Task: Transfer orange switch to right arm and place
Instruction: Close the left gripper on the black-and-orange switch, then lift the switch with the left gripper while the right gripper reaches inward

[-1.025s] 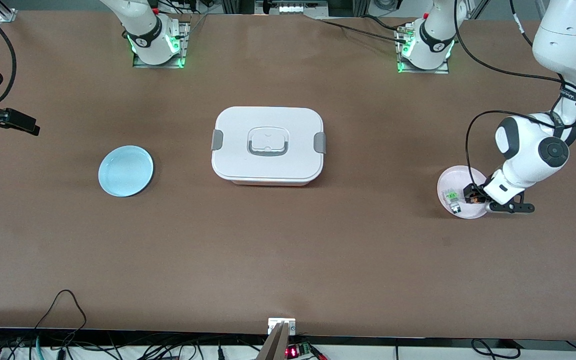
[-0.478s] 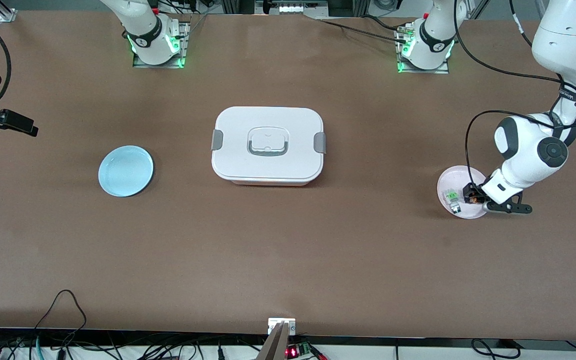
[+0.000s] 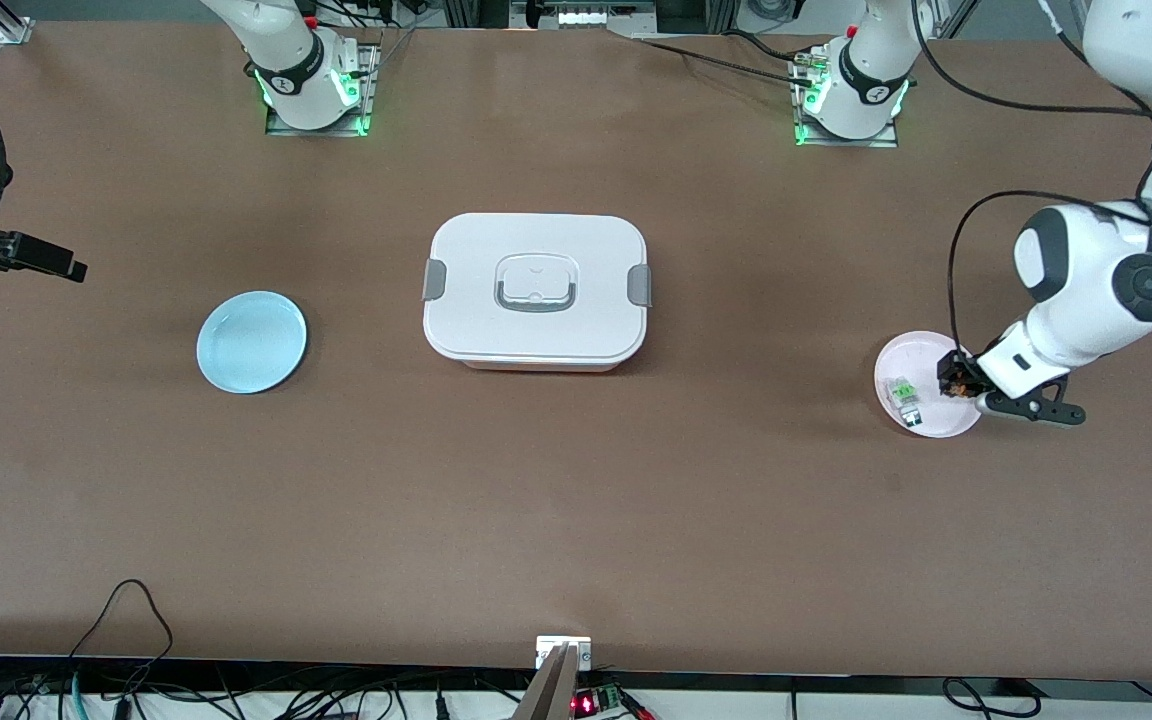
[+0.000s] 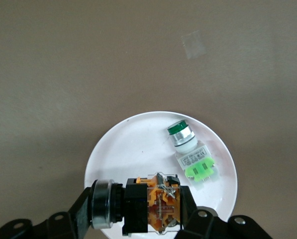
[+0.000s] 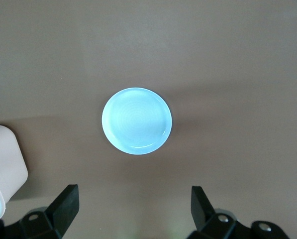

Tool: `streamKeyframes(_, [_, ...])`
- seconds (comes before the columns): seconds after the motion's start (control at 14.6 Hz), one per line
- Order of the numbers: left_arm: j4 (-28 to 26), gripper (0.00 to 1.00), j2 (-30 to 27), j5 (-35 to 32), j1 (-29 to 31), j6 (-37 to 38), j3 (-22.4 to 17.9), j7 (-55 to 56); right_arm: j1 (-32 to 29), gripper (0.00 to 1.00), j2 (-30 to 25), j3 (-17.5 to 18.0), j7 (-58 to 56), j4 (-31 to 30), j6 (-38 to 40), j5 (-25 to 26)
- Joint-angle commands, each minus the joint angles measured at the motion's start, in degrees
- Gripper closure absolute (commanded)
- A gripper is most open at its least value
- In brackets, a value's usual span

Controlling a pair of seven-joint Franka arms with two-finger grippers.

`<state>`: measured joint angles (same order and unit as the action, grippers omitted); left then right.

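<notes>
The orange switch (image 3: 954, 379), black with an orange body and a silver ring (image 4: 163, 204), is held sideways in my left gripper (image 3: 958, 382), which is shut on it (image 4: 136, 205). It hangs just above the pale round plate (image 3: 921, 345) at the left arm's end of the table. A clear-and-green part (image 4: 190, 149) lies on that plate (image 4: 133, 144). My right gripper (image 3: 31, 256) hovers open at the right arm's end of the table, with nothing between its fingers (image 5: 133, 199).
A white lidded box (image 3: 536, 290) with grey latches sits mid-table. A light blue plate (image 3: 251, 341) lies between the box and the right arm's end, and shows below the right gripper (image 5: 137, 121). Cables run along the table's front edge.
The left arm has risen and drawn slightly toward its own end of the table, lifting the orange switch off the plate. The right gripper shifted only a little.
</notes>
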<state>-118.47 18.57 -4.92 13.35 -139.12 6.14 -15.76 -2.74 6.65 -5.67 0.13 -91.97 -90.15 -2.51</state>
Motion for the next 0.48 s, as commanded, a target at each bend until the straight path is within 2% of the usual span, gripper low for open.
streamKeyframes(0.0, [-0.80,1.00,-5.54,-0.44,1.16,1.84,1.59,-4.71,-0.16,0.00,0.30,0.40,-0.57,0.65,0.86,-2.84])
streamKeyframes(0.07, [-0.62,1.00,-6.43,-0.44,1.24,2.88,2.12,-5.76,-0.16,0.00,0.38,0.49,-0.57,0.65,0.94,-3.81])
streamKeyframes(0.2, [3.40,1.00,-6.88,0.60,1.07,6.73,3.69,-8.92,-0.07,0.00,0.47,0.84,-0.57,0.47,1.12,-7.05])
streamKeyframes(0.34, [10.16,1.00,-6.53,3.84,1.16,15.76,4.93,-9.64,0.11,0.00,1.08,0.84,-0.66,0.47,1.65,-10.13])
streamKeyframes(0.41, [13.15,1.00,-6.00,7.78,1.07,20.69,4.93,-10.51,0.11,0.00,1.52,0.84,-0.66,0.47,2.00,-12.49])
